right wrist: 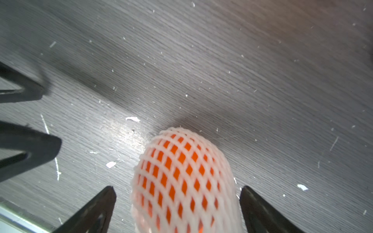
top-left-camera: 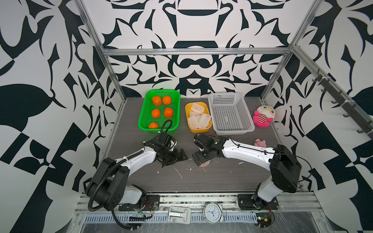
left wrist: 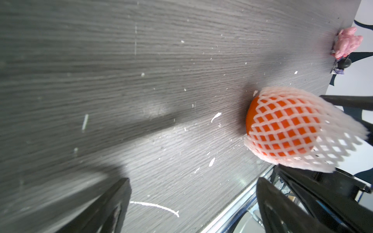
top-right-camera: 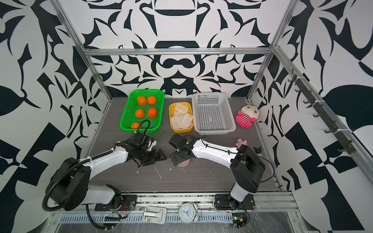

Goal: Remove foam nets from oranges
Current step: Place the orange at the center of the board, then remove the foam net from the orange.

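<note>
Foam net around orange, seemingly unheld

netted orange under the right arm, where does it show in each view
In a top view: netted orange front centre, peeking out under the right gripper.
In a top view: same spot.
Left wrist: right of middle.
Right wrist: bottom centre.
Shared landmark: the right gripper, open, straddling it.

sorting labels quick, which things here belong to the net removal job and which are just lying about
Job: netted orange, five bare oranges, green basket, removed foam nets, yellow tray, probably white basket.
Lying about: plush toy, small pink toy, alarm clock.
</note>
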Tool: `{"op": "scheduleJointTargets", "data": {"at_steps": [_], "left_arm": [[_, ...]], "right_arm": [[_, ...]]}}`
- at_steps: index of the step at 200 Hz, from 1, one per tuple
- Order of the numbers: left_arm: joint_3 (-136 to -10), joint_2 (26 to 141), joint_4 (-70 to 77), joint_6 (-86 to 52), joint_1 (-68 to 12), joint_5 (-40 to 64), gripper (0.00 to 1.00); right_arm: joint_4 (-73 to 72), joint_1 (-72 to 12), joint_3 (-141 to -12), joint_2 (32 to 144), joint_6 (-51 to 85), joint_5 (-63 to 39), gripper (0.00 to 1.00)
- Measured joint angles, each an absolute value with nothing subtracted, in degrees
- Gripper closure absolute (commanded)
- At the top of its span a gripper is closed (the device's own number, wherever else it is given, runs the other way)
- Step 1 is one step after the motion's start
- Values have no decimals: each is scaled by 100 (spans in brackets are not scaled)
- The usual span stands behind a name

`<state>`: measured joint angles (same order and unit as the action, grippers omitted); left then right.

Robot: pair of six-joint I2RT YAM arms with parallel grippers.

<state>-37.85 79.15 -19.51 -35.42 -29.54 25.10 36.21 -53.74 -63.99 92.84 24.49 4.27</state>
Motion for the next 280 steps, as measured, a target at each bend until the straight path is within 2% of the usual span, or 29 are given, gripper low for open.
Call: {"op": "scheduleJointTargets", "data": {"at_steps": [31,65,135,202,245,280], "left_arm": [[-3850,7913,-1855,-3555,-2954,2727,1],[-3868,7889,-1603,-3559,-2954,3404,1],[-4062,7881,-1306,-3629,-2954,4488,1],[-4125,7872,-1308,-3485,-2954,5046,1],[-4121,7900,-1125,-3548,-2954,5328,1],[-4119,7924,-978,-3660,-2954,5387,1]], "right_arm": [[3618,-5374,-6379,9026,2405,489,0],[3402,-5374,-6171,8510,2180,589,1],[2388,-5367,-4587,6722,1938,666,4],[1518,-5367,-3127,5767,2086,582,8],[950,-5367,-2657,5677,2099,462,8],[344,-5367,-2657,6158,2001,445,9]]}}
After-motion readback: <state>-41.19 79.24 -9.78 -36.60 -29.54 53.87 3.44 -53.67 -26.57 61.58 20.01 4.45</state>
